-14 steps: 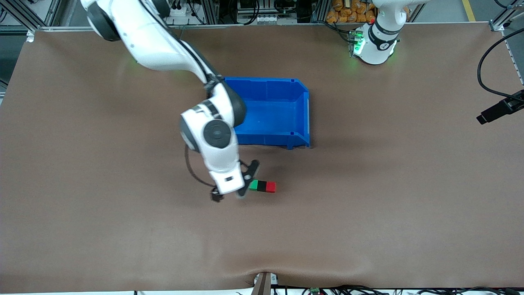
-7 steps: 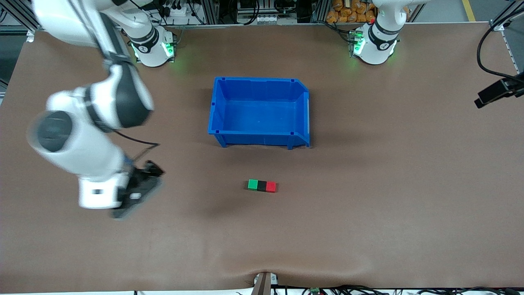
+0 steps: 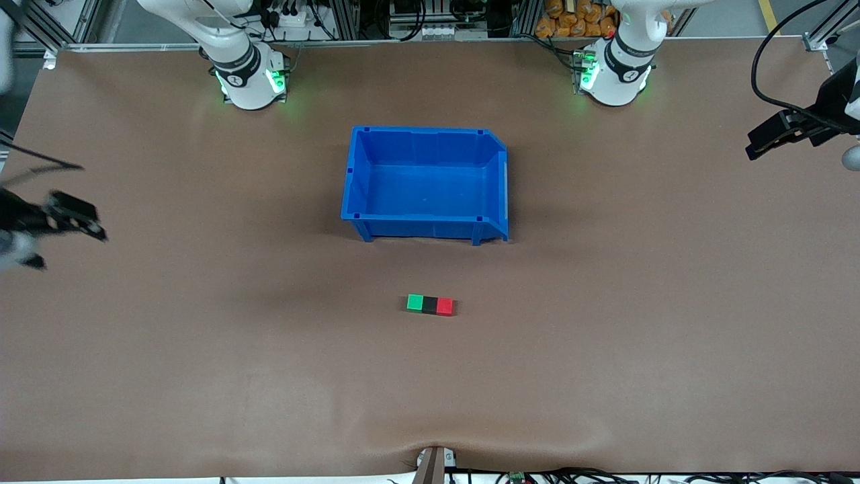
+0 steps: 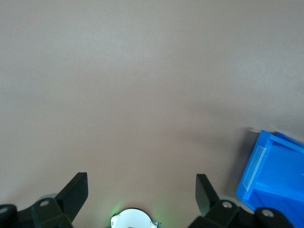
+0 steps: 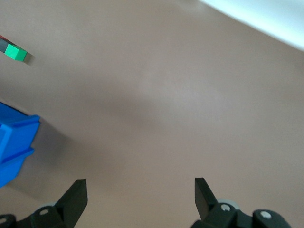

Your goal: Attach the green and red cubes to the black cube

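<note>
- Black cube sits in the middle of a three-block row on the table, green cube flush against its side toward the right arm's end, red cube flush against its side toward the left arm's end; whether the joints are truly locked I cannot tell from this height.
- Right gripper: fingers spread wide, nothing between them, over bare table at the right arm's end.
- Left gripper: fingers likewise spread wide and empty, over bare table at the left arm's end, with a corner of the blue bin in its wrist view.
- Row lies nearer the front camera than the bin, well apart from both grippers.
- Judgement: attaching looks finished; no further grasp seems called for, only parking the arms clear.
</note>
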Motion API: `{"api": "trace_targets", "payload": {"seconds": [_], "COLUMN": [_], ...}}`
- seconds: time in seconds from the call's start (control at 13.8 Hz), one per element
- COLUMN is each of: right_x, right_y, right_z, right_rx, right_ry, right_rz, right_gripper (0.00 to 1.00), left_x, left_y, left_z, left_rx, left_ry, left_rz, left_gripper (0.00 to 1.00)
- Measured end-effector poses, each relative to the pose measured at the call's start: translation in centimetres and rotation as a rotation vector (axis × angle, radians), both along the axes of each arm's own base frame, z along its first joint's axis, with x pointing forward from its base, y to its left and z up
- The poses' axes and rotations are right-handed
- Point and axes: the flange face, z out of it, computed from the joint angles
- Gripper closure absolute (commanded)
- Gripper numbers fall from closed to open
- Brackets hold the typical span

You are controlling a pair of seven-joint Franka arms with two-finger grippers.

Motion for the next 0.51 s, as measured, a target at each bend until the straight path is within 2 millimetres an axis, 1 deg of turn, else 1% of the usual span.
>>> {"api": "trace_targets", "payload": {"seconds": [0.14,0.29,0.43,0.51], "right_x": [-2.4,-4.7,-7.3,-8.5], "right_y": [-1.2,-1.6,-2.3,-2.5], "right_z": [2.1,3.4,3.8,3.6], "right_rx": [-0.006,-0.010,-0.012,-0.012], "right_ry": [0.025,0.032,0.056,0.072], "right_rz": [-0.124,-0.195,-0.268,-0.317], "right_gripper": [0.00,0.00,0.00,0.00], "left_x": [0.0,0.0,-0.1,-0.2], "left_y": [-0.1,-0.2,-0.2,-0.1], "left_z": [-0.1,-0.1,0.0,0.0], "left_rx": [-0.008,-0.016,-0.017,-0.017], "left_ry": [0.002,0.003,0.002,0.009], "left_rz": [-0.002,-0.002,-0.004,-0.009], "left_gripper": [0.00,0.00,0.00,0.00]}}
